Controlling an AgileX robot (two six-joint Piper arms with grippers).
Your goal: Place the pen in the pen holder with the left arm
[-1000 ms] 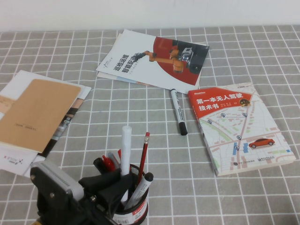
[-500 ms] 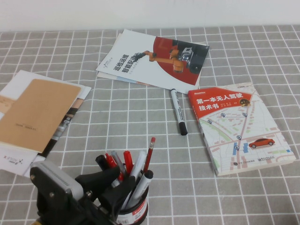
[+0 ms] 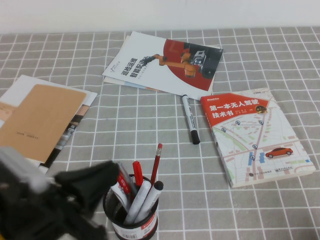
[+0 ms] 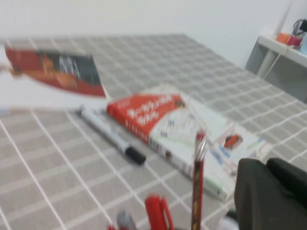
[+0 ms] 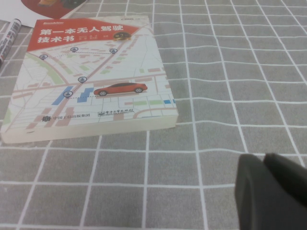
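Observation:
The pen, thick and white, stands leaning inside the black mesh pen holder near the table's front edge, among red pens, a red pencil and a black-tipped marker. My left gripper hovers blurred just left of the holder's rim, shut and holding nothing. In the left wrist view its fingers press together beside the red pencil. My right gripper is shut and empty over bare cloth, near the map-covered book.
A white marker with a black cap lies on the checked cloth between a robot brochure and the red map book. A brown notebook on papers lies at the left.
The white pen dropped from my left gripper down into the holder. The gripper opened, then shut, and the left arm pulled back to the left, away from the holder.

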